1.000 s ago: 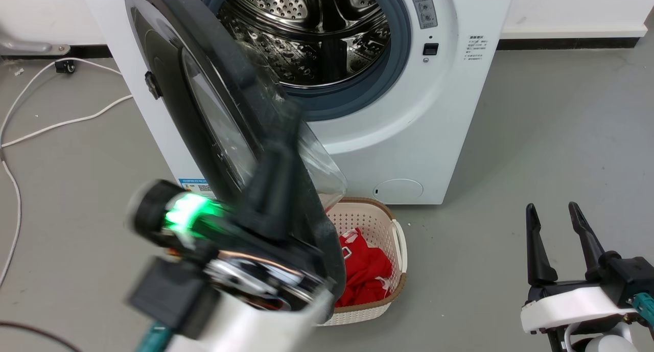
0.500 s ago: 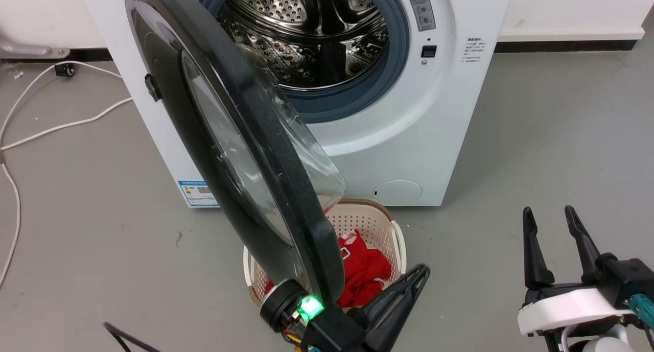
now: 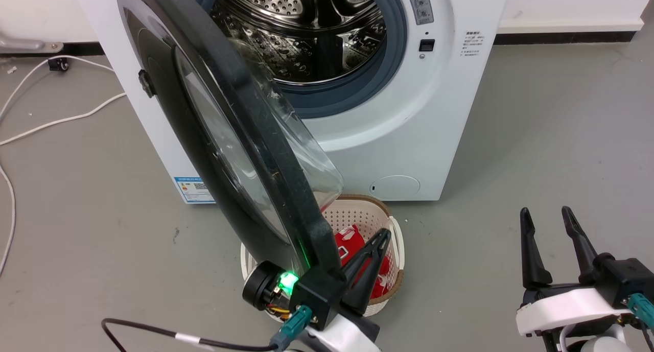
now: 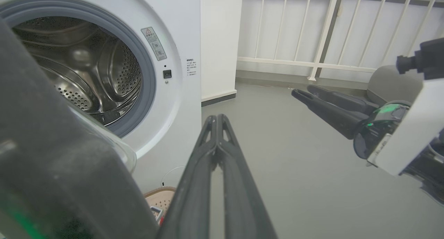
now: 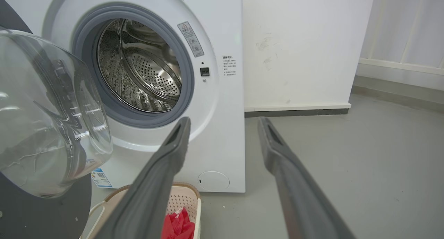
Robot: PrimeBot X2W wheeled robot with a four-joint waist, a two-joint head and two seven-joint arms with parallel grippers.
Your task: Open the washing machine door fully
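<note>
Nearest you, your left gripper [image 3: 380,237] has its fingers pressed together on nothing and lies just inside the free edge of the washing machine door [image 3: 265,153], likely placed to shove it outward; your right gripper [image 3: 544,211] rests spread and idle; the door stands roughly half open over a cream basket [image 3: 357,201], hinged at the left of the washing machine [image 3: 409,137]; beyond gapes the steel drum [image 3: 306,25].
</note>
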